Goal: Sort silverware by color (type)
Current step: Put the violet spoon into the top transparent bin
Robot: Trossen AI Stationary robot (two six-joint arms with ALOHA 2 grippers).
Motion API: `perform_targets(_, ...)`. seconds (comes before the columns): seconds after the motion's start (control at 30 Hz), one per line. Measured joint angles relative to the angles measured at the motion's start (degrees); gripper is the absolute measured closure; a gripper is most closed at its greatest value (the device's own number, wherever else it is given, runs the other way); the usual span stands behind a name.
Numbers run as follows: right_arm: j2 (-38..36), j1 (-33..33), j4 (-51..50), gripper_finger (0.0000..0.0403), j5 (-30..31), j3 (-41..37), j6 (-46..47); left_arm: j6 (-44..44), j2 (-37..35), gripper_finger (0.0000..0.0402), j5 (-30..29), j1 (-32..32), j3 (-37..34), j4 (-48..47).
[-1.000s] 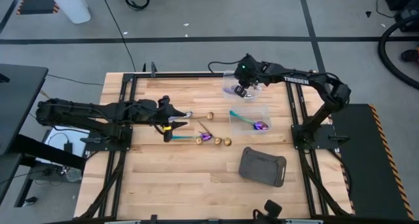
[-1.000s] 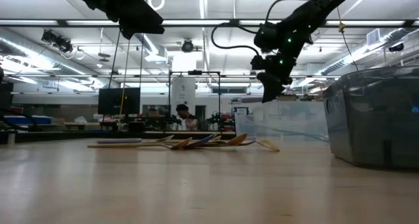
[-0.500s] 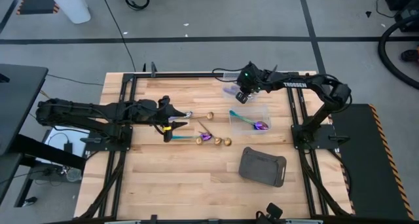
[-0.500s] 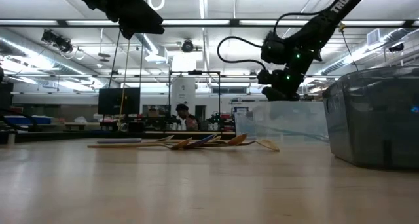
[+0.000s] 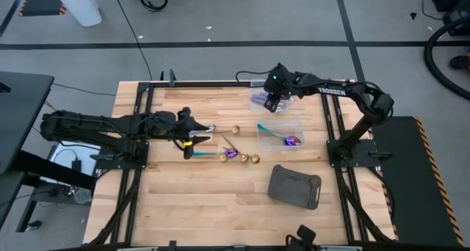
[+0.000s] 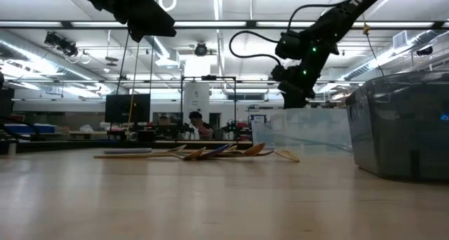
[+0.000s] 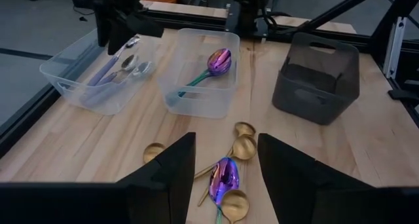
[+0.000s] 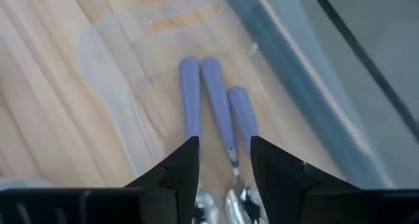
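The lilac-handled spoons [image 8: 211, 99] are lying side by side in the far clear tub [image 7: 78, 80] at the back right of the table [image 5: 220, 199], three of them as far as the right wrist view shows. The right gripper [image 5: 275, 98] is hovering right over that tub with its fingers spread and nothing between them. In the next clear tub [image 7: 196, 99], just nearer, an iridescent spoon [image 7: 213, 67] is sitting diagonally. Out on the bare wood near the middle, a few gold spoons [image 7: 242, 145] and another rainbow spoon [image 7: 224, 175] are lying in a loose bunch. The left gripper [image 5: 192, 137] is hanging over that bunch, fingers apart, holding nothing. A dark grey tray [image 5: 295, 185] is sitting nearer on the right.
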Motion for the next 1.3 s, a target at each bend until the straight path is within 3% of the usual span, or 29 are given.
perform_targets(0.4,4.57,-4.45,-3.39,0.0275,-0.93,0.76,-2.45,0.36,0.0,0.023,-0.01,0.02,0.02,0.03)
perform_targets(0.77,15.16,-5.48,-13.18,0.0276,3.86,10.28,-3.56,0.46,0.0,0.023,-0.09,0.07,0.02,0.1)
perform_targets(1.1,17.68,-5.33,-15.4,0.0345,2.73,13.5,-3.47,0.44,0.02,0.023,-0.11,-0.02,0.02,-0.16)
perform_targets(1.3,17.64,-5.35,-15.98,0.034,0.29,15.05,-1.97,0.42,0.01,0.023,-0.11,-0.02,0.02,-0.38)
